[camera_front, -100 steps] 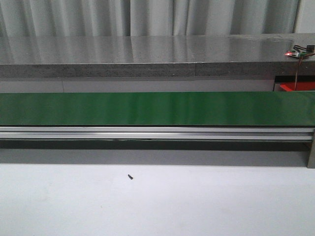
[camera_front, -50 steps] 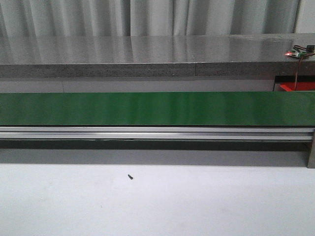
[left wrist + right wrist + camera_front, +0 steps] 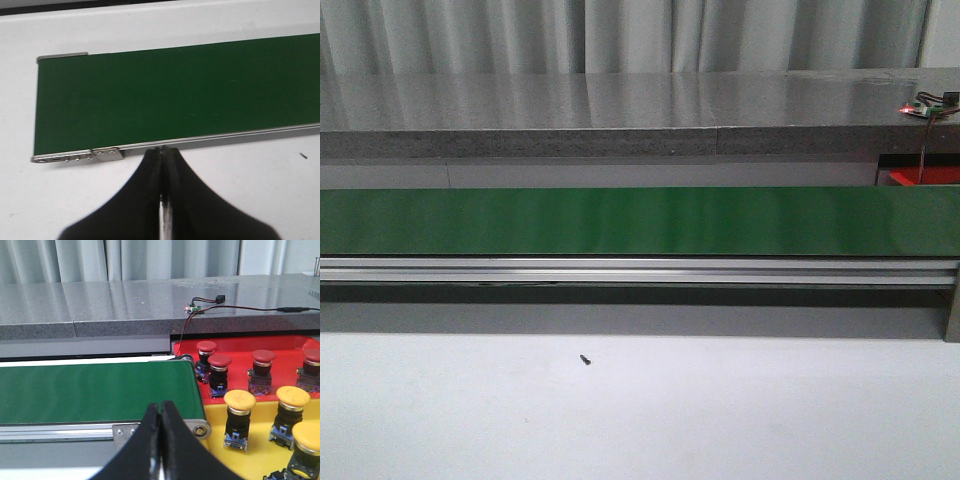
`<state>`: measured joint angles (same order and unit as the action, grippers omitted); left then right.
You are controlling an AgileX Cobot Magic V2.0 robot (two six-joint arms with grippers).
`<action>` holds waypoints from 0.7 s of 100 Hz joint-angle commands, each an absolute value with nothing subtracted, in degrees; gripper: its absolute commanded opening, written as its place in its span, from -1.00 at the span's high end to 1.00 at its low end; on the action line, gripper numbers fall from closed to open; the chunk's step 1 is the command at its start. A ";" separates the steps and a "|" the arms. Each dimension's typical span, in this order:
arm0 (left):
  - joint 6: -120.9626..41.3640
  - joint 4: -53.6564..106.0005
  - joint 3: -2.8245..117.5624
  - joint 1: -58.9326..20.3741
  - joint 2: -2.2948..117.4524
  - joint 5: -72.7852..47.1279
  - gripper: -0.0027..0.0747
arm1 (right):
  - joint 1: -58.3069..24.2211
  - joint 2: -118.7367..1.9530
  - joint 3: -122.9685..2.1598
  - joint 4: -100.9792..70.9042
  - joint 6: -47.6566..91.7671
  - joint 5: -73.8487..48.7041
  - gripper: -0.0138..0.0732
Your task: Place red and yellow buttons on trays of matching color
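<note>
In the right wrist view, several red buttons (image 3: pixel 219 361) stand upright on the red tray (image 3: pixel 235 347), and several yellow buttons (image 3: pixel 239 399) stand on the yellow tray (image 3: pixel 260 450) nearer to me. A corner of the red tray (image 3: pixel 925 177) peeks out at the far right of the front view. My right gripper (image 3: pixel 160 407) is shut and empty, close to the belt's end, left of the trays. Over the white table near the belt's other end, my left gripper (image 3: pixel 164 150) is shut with nothing in it. Neither gripper shows in the front view.
A long green conveyor belt (image 3: pixel 640 220) with an aluminium rail (image 3: pixel 640 270) crosses the table; nothing rides on it. Behind it runs a grey stone ledge (image 3: pixel 620 110) carrying a small circuit board (image 3: pixel 925 105) with a red light and wire. A tiny black screw (image 3: pixel 585 358) lies on the white table.
</note>
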<state>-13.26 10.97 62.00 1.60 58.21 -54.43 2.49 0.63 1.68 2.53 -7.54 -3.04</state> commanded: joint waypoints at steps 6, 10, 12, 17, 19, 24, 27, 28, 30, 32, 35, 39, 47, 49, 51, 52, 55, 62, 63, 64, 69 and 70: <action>-13.08 8.20 61.59 1.32 54.87 -50.10 0.98 | 2.75 1.59 0.64 3.24 -7.57 1.10 0.84; -13.08 8.05 60.28 1.32 54.01 -48.39 0.98 | 2.75 1.59 0.64 3.24 -7.57 1.10 0.84; -13.08 8.05 59.50 1.32 53.72 -47.32 0.98 | 2.75 1.59 0.64 3.24 -7.57 1.10 0.84; -13.08 8.05 57.32 1.32 52.28 -44.55 0.98 | 2.75 1.59 0.64 3.24 -7.57 1.10 0.84; -13.08 8.05 56.22 1.32 51.89 -43.24 0.98 | 2.75 1.59 0.64 3.24 -7.57 1.10 0.84; -13.08 8.05 53.39 1.32 50.12 -39.33 0.98 | 2.75 1.59 0.64 3.24 -7.57 1.10 0.84; -13.08 8.05 51.69 1.32 49.21 -36.72 0.98 | 2.75 1.59 0.64 3.24 -7.57 1.10 0.84; -13.08 8.05 50.82 1.32 48.98 -35.30 0.98 | 2.75 1.59 0.64 3.24 -7.57 1.10 0.84; -13.08 8.05 49.93 1.32 48.28 -33.01 0.98 | 2.75 1.59 0.64 3.24 -7.57 1.10 0.84; -13.08 8.05 48.59 1.32 47.59 -30.55 0.98 | 2.75 1.59 0.64 3.24 -7.57 1.10 0.84; -13.08 8.29 46.34 1.32 46.69 -27.06 0.98 | 2.75 1.59 0.64 3.24 -7.57 1.10 0.84; -12.94 8.29 44.10 1.32 45.40 -21.67 0.98 | 2.75 1.59 0.64 3.24 -7.57 1.10 0.84; -12.36 8.29 39.12 1.32 42.79 -12.64 0.98 | 2.75 1.59 0.64 3.24 -7.57 1.10 0.84; -12.13 8.29 38.04 1.32 42.03 -10.76 0.98 | 2.75 1.59 0.64 3.24 -7.57 1.10 0.84; -11.38 8.29 37.36 1.32 41.29 -9.28 0.98 | 2.75 1.59 0.64 3.24 -7.57 1.10 0.84; -10.99 8.29 36.72 1.32 40.81 -8.86 0.98 | 2.75 1.59 0.64 3.24 -7.57 1.10 0.84; -8.57 8.29 35.52 1.32 39.88 -7.54 0.98 | 2.75 1.59 0.64 3.24 -7.57 1.10 0.84; -3.86 7.89 33.01 1.32 37.86 -6.58 0.98 | 2.75 1.59 0.64 3.24 -7.57 1.10 0.84; -3.56 7.60 32.59 1.32 37.70 -6.58 0.98 | 2.75 1.59 0.64 3.24 -7.57 1.10 0.84; -3.32 7.48 32.38 1.32 37.36 -6.58 0.98 | 2.75 1.59 0.64 3.24 -7.57 1.10 0.84; -2.49 6.39 30.92 1.32 36.29 -6.34 0.98 | 2.75 1.59 0.64 3.24 -7.57 1.10 0.84; -2.48 5.99 30.49 1.32 36.14 -6.23 0.98 | 2.75 1.59 0.64 3.24 -7.57 1.10 0.84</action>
